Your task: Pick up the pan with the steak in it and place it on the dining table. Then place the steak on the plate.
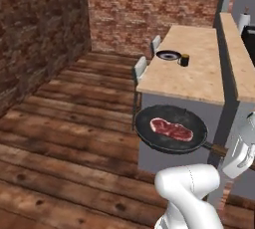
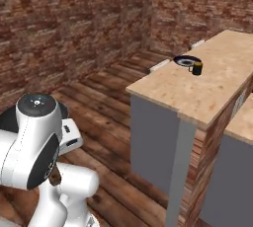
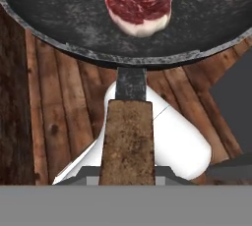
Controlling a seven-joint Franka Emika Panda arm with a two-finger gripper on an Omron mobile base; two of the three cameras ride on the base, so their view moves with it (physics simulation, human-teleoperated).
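The gripper (image 1: pixel 238 154) is clamped on the wooden handle of the pan (image 1: pixel 171 129), holding it in the air above the plank floor, just in front of the near end of the table (image 1: pixel 189 68). The steak (image 1: pixel 171 129) lies flat in the middle of the pan. On the table's far left part sits the plate (image 1: pixel 168 55), with a dark mug (image 1: pixel 185 60) just right of it

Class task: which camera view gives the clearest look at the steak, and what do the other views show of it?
The hand view: the steak is large and close in the pan, marbling clear, though its top is cut off. The left base view shows the whole steak, smaller, lying in the pan. The right base view adds nothing about it.
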